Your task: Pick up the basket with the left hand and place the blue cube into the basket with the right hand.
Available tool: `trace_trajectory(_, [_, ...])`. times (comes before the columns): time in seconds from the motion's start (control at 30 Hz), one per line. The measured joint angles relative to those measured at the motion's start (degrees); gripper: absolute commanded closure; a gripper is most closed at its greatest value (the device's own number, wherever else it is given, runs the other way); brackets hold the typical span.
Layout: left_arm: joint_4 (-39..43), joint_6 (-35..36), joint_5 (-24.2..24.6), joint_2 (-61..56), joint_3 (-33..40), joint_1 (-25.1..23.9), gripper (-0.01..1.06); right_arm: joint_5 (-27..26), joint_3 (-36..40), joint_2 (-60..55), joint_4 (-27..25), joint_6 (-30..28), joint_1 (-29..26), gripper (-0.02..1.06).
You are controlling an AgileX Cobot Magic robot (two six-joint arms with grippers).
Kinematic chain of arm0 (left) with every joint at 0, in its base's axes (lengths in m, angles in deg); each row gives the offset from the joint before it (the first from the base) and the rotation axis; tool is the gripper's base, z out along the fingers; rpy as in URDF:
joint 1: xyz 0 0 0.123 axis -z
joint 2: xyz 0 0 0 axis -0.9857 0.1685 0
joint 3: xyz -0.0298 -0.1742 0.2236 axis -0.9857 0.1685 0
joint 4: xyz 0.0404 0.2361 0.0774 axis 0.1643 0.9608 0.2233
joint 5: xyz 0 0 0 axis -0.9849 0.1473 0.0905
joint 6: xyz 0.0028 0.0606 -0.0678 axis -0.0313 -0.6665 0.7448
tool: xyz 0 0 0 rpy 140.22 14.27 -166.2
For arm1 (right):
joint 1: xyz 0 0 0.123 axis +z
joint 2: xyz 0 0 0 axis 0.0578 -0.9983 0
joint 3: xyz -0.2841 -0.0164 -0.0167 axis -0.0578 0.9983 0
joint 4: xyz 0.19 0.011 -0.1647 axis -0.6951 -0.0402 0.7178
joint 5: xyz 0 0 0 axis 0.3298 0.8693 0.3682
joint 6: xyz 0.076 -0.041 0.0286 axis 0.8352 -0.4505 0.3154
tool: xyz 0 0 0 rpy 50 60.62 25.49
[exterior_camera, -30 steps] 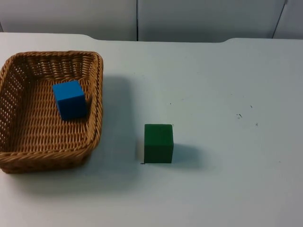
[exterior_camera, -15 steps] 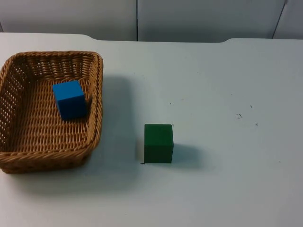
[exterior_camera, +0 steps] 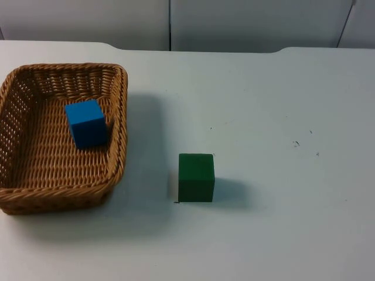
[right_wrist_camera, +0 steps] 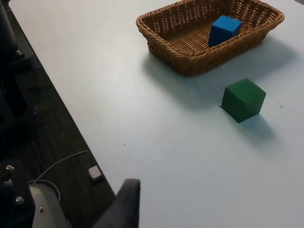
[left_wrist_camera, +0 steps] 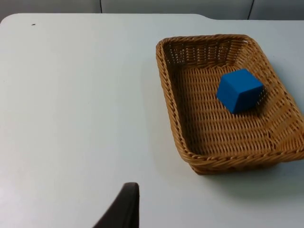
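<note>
Blue cube (exterior_camera: 86, 122) sitting inside the wicker basket (exterior_camera: 35, 196), toward its far side; basket resting flat on the white table (exterior_camera: 281, 105); green cube (exterior_camera: 196, 177) standing on the table just beside the basket; left gripper (left_wrist_camera: 124, 209) and right gripper (right_wrist_camera: 124, 203) hanging back well apart from everything; can't tell how open either set of fingers is.

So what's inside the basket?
A blue cube sits inside the wicker basket, on its woven floor. Whatever lies under the cube is hidden.
</note>
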Motion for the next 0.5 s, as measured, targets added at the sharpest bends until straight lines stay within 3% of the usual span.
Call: trace_trajectory(0.5, [0.00, 0.00, 0.00, 0.00, 0.00, 0.00, 0.00, 0.00, 0.00, 0.00, 0.00, -0.97, 0.00, 0.00])
